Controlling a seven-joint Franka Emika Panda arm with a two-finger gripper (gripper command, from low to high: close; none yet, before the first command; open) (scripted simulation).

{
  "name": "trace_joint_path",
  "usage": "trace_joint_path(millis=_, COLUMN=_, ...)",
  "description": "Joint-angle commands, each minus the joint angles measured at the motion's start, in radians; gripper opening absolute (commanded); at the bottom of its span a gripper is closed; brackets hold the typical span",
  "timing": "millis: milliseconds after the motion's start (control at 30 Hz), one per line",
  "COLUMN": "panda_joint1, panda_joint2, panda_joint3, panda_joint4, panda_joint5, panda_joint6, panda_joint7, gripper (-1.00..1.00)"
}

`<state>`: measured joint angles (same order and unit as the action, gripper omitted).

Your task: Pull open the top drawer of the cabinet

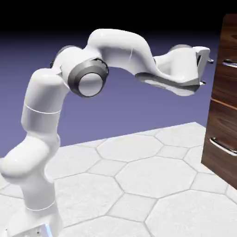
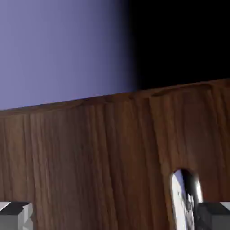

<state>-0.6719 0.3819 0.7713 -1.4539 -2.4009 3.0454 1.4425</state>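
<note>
The cabinet (image 1: pixel 221 167) stands at the exterior view's right edge, dark wood-grain. Its top drawer (image 1: pixel 230 85) looks flush with the front below it and carries a silver bar handle (image 1: pixel 229 64). My gripper (image 1: pixel 207 71) points at that drawer front a short way in front of it, level with the handle, jaws open and empty. In the hand view the top drawer (image 2: pixel 90 161) fills the lower half. One end of the handle (image 2: pixel 183 197) shows just beside the right fingertip (image 2: pixel 214 216). The left fingertip (image 2: pixel 15 216) is far from it. Nothing lies between them in my gripper (image 2: pixel 114 220).
A lower drawer with a like silver handle (image 1: pixel 222 146) sits beneath the top one. The white hex-patterned floor (image 1: pixel 139 180) stretches under the arm. The white arm rises from the lower left and bends over toward the cabinet.
</note>
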Motion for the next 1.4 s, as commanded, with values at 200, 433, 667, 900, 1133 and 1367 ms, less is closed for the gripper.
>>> trace_joint_path(millis=200, panda_joint1=-0.075, panda_joint2=0.104, panda_joint3=0.084, panda_joint4=0.149, panda_joint5=-0.263, panda_joint6=0.001, panda_joint7=0.077, gripper=0.00)
trace_joint_path(millis=433, panda_joint1=0.056, panda_joint2=0.233, panda_joint3=-0.022, panda_joint4=0.334, panda_joint5=-0.039, panda_joint6=0.043, panda_joint7=-0.184, gripper=0.00)
trace_joint_path(millis=667, panda_joint1=0.097, panda_joint2=0.281, panda_joint3=-0.048, panda_joint4=0.396, panda_joint5=0.033, panda_joint6=0.054, panda_joint7=-0.279, gripper=-1.00)
trace_joint_path(millis=900, panda_joint1=-0.123, panda_joint2=0.140, panda_joint3=0.156, panda_joint4=0.144, panda_joint5=-0.206, panda_joint6=-0.016, panda_joint7=-0.029, gripper=-1.00)
trace_joint_path(millis=1133, panda_joint1=-0.376, panda_joint2=0.003, panda_joint3=0.367, panda_joint4=-0.070, panda_joint5=-0.359, panda_joint6=-0.056, panda_joint7=0.188, gripper=-1.00)
trace_joint_path(millis=1367, panda_joint1=-0.630, panda_joint2=-0.091, panda_joint3=0.588, panda_joint4=-0.201, panda_joint5=-0.460, panda_joint6=-0.070, panda_joint7=0.352, gripper=-1.00)
